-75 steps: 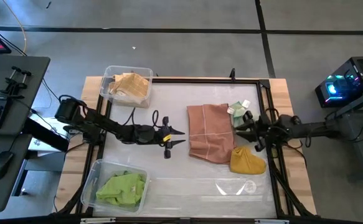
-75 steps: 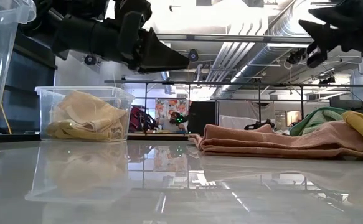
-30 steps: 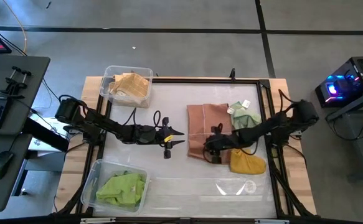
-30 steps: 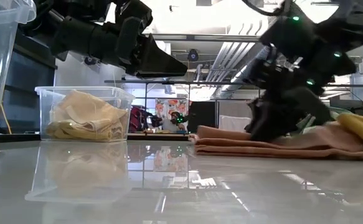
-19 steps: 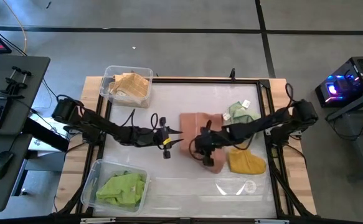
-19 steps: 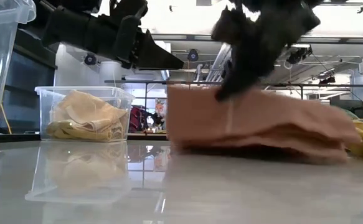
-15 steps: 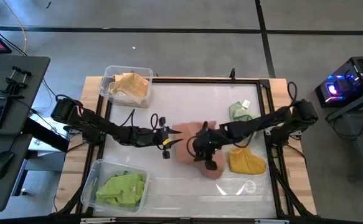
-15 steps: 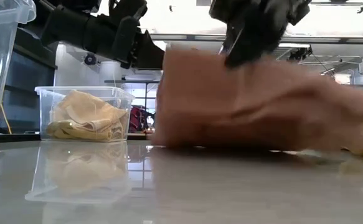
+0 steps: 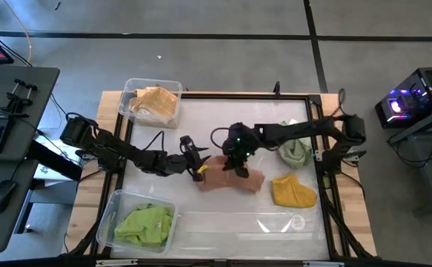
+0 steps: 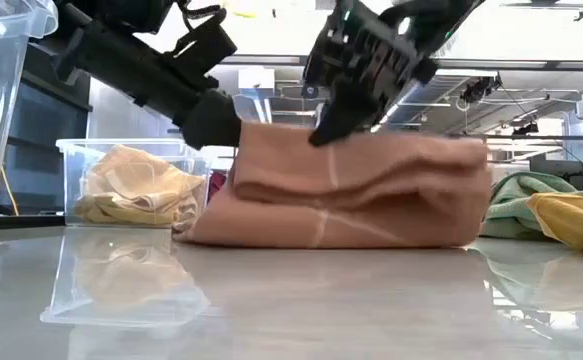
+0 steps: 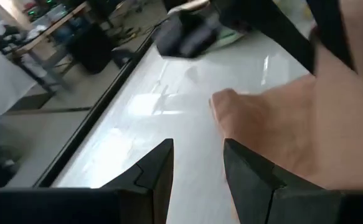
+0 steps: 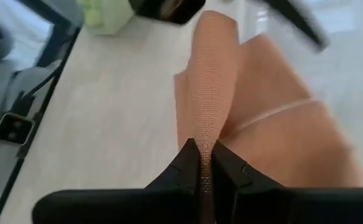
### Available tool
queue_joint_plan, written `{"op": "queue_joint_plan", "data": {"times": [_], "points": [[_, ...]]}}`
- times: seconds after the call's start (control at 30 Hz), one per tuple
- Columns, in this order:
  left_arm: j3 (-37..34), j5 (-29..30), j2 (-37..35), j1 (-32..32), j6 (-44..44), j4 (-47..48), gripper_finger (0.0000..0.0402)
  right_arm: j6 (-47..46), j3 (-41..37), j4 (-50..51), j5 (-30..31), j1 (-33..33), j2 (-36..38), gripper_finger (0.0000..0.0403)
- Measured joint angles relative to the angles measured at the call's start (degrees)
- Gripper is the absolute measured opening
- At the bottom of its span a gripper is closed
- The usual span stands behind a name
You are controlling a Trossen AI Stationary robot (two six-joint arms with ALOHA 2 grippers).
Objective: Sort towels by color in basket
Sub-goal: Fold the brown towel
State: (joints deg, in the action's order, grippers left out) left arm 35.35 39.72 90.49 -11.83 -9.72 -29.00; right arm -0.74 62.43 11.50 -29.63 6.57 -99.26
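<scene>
A dusty pink-brown towel (image 9: 234, 180) lies bunched at the table's middle, and in the low view the pink-brown towel (image 10: 371, 200) is a thick folded heap. My right gripper (image 9: 238, 157) is above it, shut on it. My left gripper (image 9: 201, 167) is open at the towel's left end; in its wrist view my left gripper (image 11: 197, 165) has the towel's corner (image 11: 231, 106) just beyond its fingers. A sage green towel (image 9: 293, 152) and a mustard yellow towel (image 9: 293, 191) lie bunched on the table to the right. My right gripper (image 12: 201, 163) pinches a raised fold (image 12: 207, 127) of the pink-brown towel between its two fingers, coming slanting down from the table's right. The fold stands up as a ridge from the fingers, and the rest of the towel (image 10: 391, 220) lies on the table. My left gripper: I cannot tell whether its fingers touch the towel's left end (image 10: 233, 160).
A clear bin (image 9: 127, 96) at the far left corner holds a tan cloth (image 9: 156, 102). A second clear bin (image 9: 112, 211) at the near left holds a lime green towel (image 9: 145, 225). A raised black frame (image 9: 245, 96) borders the white table.
My right gripper reached from the table's right edge to the pink-brown towel, shut on it and dragged it toward the table's left, raising a fold. The towel went from spread flat at the right to bunched at the middle, uncovering the sage green towel. My left gripper tipped toward it.
</scene>
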Motion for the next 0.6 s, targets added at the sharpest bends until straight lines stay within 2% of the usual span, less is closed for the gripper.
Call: {"op": "queue_joint_plan", "data": {"times": [0.1, 0.2, 0.33, 0.47, 0.6], "points": [[-0.04, 2.23, -2.96, -1.77, -0.09, 5.2, 0.0126, 1.53, 0.0, -2.08, -4.48, 1.83, -3.55, 0.0012], [-0.04, 4.88, -8.11, -3.81, 0.09, 11.09, 0.0126, 3.11, 0.0, -4.36, -5.43, 2.66, -6.09, 0.0013], [-0.02, 4.04, -15.03, -5.08, 3.54, 20.19, 0.0126, 5.99, 0.55, -4.88, -6.86, 2.31, -7.26, 0.0013], [-0.02, 1.09, -18.88, -4.59, 10.48, 29.84, 0.0126, 7.36, 4.45, 4.93, -6.94, 1.96, -6.71, 0.0013], [-0.02, -1.36, -18.71, -3.43, 14.34, 34.14, 0.0126, 11.08, 11.28, 18.71, -7.01, 1.29, -6.17, 0.0013]]}}
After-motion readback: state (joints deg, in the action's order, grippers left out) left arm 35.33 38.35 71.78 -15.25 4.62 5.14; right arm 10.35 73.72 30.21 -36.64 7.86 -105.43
